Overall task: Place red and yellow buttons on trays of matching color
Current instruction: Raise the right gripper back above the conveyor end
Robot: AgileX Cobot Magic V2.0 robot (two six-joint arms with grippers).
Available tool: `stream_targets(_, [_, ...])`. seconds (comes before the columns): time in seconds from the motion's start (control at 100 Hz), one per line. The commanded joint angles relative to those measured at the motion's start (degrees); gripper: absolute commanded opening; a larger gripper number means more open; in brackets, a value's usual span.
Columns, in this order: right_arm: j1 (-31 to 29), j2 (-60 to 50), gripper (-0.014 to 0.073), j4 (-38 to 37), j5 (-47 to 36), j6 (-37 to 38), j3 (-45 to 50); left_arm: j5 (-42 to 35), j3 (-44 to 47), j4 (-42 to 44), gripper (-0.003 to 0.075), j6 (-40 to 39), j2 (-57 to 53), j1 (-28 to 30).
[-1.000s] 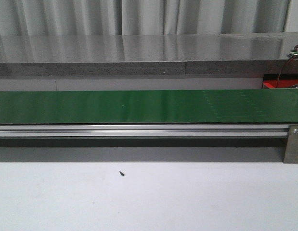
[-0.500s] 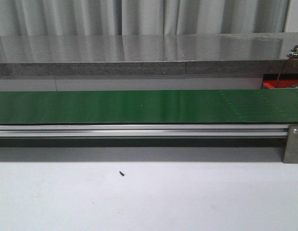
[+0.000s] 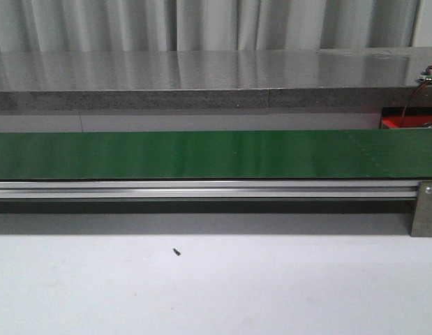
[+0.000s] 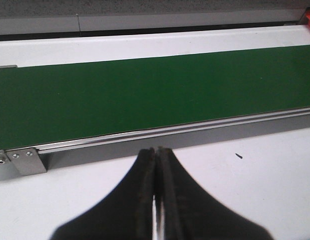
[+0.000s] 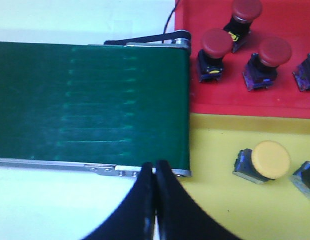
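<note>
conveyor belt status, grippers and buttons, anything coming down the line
Left gripper shut, empty. Right gripper shut, empty. Green belt bare. Red buttons on red tray, yellow button on yellow tray. Nothing in the way.

No legible text, labels, brand marks or numbers in any view.

Front view: green conveyor belt (image 3: 202, 154), its aluminium rail (image 3: 202, 189) and the white table (image 3: 216, 286) are all unmarked. The small dark speck (image 3: 176, 252) on the table is not a character.

Left wrist view: belt and metal end bracket (image 4: 25, 159) carry no print.

Right wrist view: one red button (image 5: 215, 52) shows a small yellow patch on its black body at about 6 o'clock from the cap; too blurred to read. Red tray (image 5: 290, 90) and yellow tray (image 5: 215, 200) are plain.
</note>
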Motion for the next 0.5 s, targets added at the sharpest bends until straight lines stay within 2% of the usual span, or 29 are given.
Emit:
stream_targets(0.0, [1.4,-4.3,-0.0020,1.0,-2.4,-0.5,0.6,-3.4,-1.6,-1.4,-0.0020,-0.4,0.0,-0.5])
stream_targets(0.14, [3.6,-10.3,-0.0020,1.6,-3.5,-0.5,5.1,-3.4,-1.6,-1.4,-0.0020,-0.4,0.0,-0.5])
stream_targets(0.49, [4.1,-25.4,-0.0020,2.6,-4.2,-0.5,14.4,-3.4,-1.6,-1.4,-0.0020,-0.4,0.0,-0.5])
